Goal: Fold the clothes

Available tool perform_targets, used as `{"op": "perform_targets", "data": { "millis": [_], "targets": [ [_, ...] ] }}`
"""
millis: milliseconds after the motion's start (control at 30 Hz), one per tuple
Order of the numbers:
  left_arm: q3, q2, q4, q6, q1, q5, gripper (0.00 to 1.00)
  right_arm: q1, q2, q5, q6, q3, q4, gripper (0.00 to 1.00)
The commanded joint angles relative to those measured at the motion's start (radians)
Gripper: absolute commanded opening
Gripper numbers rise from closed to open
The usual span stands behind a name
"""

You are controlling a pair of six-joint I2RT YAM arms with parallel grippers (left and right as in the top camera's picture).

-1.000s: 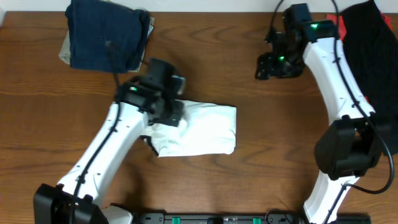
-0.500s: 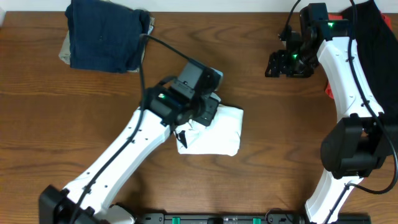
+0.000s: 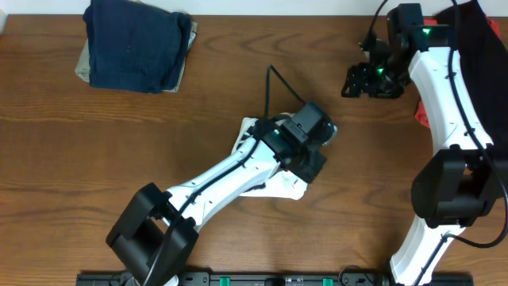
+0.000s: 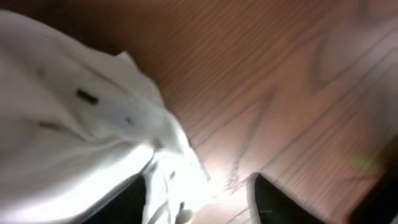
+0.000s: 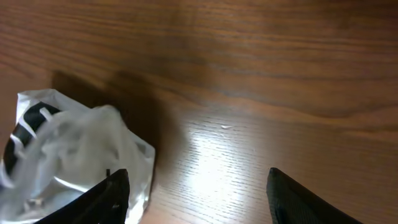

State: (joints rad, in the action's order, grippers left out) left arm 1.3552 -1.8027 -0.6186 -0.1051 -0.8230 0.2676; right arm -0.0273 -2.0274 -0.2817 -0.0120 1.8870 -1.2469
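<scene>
The clothes here are chiefly a folded white T-shirt (image 3: 286, 187) at mid-table, mostly covered by my left arm. My left gripper (image 3: 316, 155) hovers over the shirt's right edge. In the left wrist view the left gripper (image 4: 199, 208) is open, with the white T-shirt (image 4: 68, 118) bunched at the left and a loose edge of it lying between the fingers. My right gripper (image 3: 369, 79) hangs open at the back right over bare wood. The right wrist view shows the right gripper (image 5: 199, 205) holding nothing, with the T-shirt (image 5: 68, 158) and its black print at the lower left.
A folded navy garment (image 3: 135, 44) lies on a tan one (image 3: 82, 65) at the back left. At the far right edge a black garment (image 3: 476, 48) lies over a red one (image 3: 421, 115). The right arm (image 3: 444, 103) stands along that side.
My left gripper moved a short way to the right over the white T-shirt, and its jaws have parted. The right gripper shifted slightly right.
</scene>
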Motion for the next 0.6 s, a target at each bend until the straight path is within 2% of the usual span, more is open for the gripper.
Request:
{"op": "perform_targets", "data": {
  "millis": [0, 133, 267, 400, 567],
  "targets": [
    [0.024, 0.015, 0.008, -0.021, 0.010, 0.009, 0.78, 0.045, -0.006, -0.032, -0.005, 0.015, 0.004, 0.69],
    [0.056, 0.021, 0.005, -0.025, 0.013, 0.009, 0.95, 0.071, -0.006, -0.109, 0.040, 0.015, 0.008, 0.69],
    [0.148, 0.074, -0.031, -0.031, 0.051, 0.009, 0.98, 0.073, -0.006, -0.120, 0.058, 0.015, 0.002, 0.69],
    [0.244, 0.179, -0.085, -0.031, 0.152, -0.001, 0.99, 0.042, -0.006, -0.202, 0.127, 0.015, -0.018, 0.69],
    [0.250, 0.307, -0.132, -0.031, 0.310, -0.152, 0.98, -0.051, -0.006, -0.224, 0.149, 0.014, -0.047, 0.68]
  ]
}}
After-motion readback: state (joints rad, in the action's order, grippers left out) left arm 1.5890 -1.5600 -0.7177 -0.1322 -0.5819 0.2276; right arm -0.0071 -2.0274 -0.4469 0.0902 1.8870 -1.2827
